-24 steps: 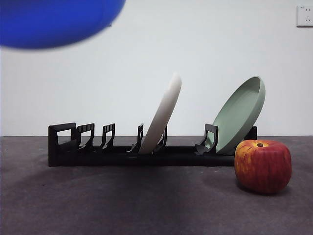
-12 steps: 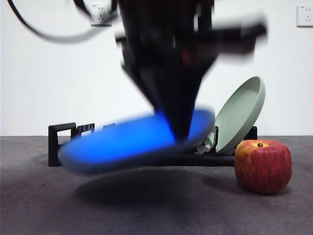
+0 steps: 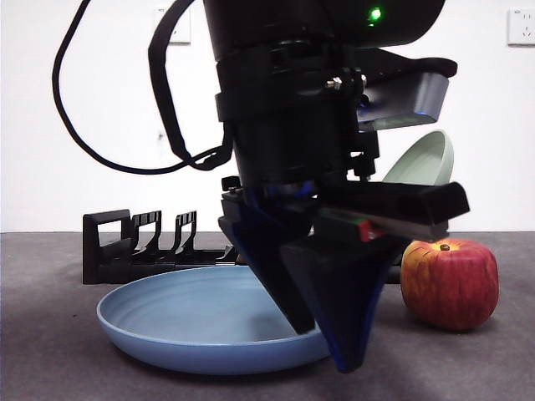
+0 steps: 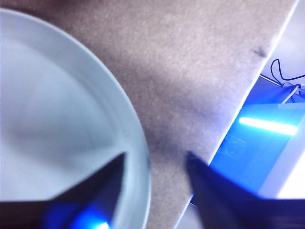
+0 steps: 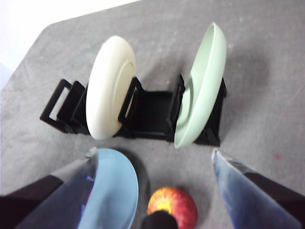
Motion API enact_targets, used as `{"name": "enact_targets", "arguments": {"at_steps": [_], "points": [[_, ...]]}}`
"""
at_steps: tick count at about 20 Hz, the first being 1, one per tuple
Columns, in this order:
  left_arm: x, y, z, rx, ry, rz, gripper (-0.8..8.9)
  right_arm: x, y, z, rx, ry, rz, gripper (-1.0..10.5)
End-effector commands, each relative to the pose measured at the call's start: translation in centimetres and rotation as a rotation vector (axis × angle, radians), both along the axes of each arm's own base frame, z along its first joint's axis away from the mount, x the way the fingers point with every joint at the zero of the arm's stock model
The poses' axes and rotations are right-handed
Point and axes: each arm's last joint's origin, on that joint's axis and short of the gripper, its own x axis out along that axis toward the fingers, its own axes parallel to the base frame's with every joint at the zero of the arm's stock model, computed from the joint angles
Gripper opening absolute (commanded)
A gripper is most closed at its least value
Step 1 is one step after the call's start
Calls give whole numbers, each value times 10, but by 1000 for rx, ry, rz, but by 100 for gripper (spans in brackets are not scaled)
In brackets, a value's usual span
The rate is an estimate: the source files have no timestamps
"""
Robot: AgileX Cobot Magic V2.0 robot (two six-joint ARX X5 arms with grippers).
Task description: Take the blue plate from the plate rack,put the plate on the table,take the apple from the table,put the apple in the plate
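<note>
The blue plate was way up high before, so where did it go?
The blue plate came down from the top corner and now lies on the table in front of the plate rack. The left pincer came down with it, its jaws either side of the rim. The apple, sage-green plate and rack stayed put.

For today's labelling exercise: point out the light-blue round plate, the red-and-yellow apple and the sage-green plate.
light-blue round plate (image 3: 184, 313): front view, bare inner floor of the dish.
red-and-yellow apple (image 3: 450, 284): front view, middle of its near side.
sage-green plate (image 5: 202, 86): right wrist view, its concave face.
</note>
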Motion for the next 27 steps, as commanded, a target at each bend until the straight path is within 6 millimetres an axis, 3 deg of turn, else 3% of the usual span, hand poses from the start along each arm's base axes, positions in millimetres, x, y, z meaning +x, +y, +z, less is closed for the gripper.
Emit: {"name": "enact_targets", "arguments": {"at_steps": [1, 4, 7, 9, 12, 16, 20, 23, 27], "points": [[4, 3, 0, -4, -4, 27, 381, -2, 2, -1, -9, 6, 44, 407], [11, 17, 37, -111, -97, 92, 380, -4, 11, -2, 4, 16, 142, 410], [14, 50, 99, -297, -205, 161, 380, -4, 23, -3, -24, 17, 196, 419], [10, 82, 144, -445, -290, 216, 380, -2, 33, -7, -88, 32, 189, 515], [-6, 137, 206, -661, -441, 290, 380, 8, 52, -19, -179, 78, 215, 533], [-37, 202, 264, -866, -628, 380, 377, 29, 84, -50, -372, 187, 234, 532], [-59, 237, 286, -920, -756, 459, 377, 54, 110, -91, -480, 319, 280, 532], [-63, 242, 284, -889, -756, 482, 377, 70, 120, -124, -572, 405, 277, 532], [-61, 241, 277, -826, -728, 498, 378, 80, 125, -152, -613, 505, 296, 532]]}}
